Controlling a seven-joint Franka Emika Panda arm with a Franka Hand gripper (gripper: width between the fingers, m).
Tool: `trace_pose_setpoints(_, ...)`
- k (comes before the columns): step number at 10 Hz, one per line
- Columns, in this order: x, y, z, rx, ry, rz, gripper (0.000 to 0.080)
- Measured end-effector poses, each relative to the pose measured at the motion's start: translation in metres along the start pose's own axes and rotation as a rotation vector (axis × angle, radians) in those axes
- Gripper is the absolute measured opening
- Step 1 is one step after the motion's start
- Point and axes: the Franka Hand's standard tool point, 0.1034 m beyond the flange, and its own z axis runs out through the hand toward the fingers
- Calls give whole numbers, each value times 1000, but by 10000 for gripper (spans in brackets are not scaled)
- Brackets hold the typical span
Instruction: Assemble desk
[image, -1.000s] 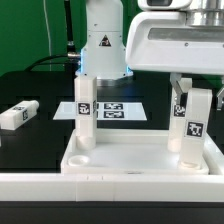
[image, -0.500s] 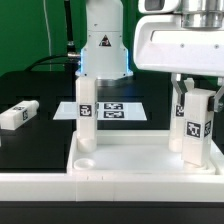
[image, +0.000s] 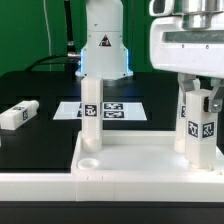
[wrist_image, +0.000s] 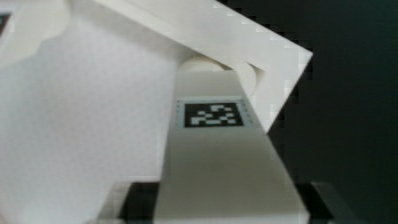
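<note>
The white desk top (image: 130, 172) lies in front, rim up, with an empty round socket (image: 90, 158) at its near left corner. One white leg (image: 92, 112) stands upright at its far left corner. My gripper (image: 201, 98) is shut on a second tagged leg (image: 203, 128), held upright with its lower end at the near right corner. How deep it sits there is hidden. In the wrist view the leg (wrist_image: 221, 160) runs out from between the dark fingers (wrist_image: 143, 202), to a corner of the desk top (wrist_image: 71, 120).
A loose white leg (image: 18, 114) lies on the black table at the exterior view's left. The marker board (image: 120, 111) lies flat behind the desk top. The arm's white base (image: 105, 45) stands at the back, in front of a green wall.
My gripper has turned with the leg in it. The desk top and its standing leg have shifted to the exterior view's right.
</note>
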Motion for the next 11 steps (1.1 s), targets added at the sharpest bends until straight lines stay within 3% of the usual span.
trace_pose_setpoints(6, -5, 0, 1, -5, -4, 303, 290)
trace_pose_setpoints(8, -3, 0, 1, -5, -4, 186, 598)
trace_pose_setpoints(11, -7, -1, -1, -16, 0, -81, 646)
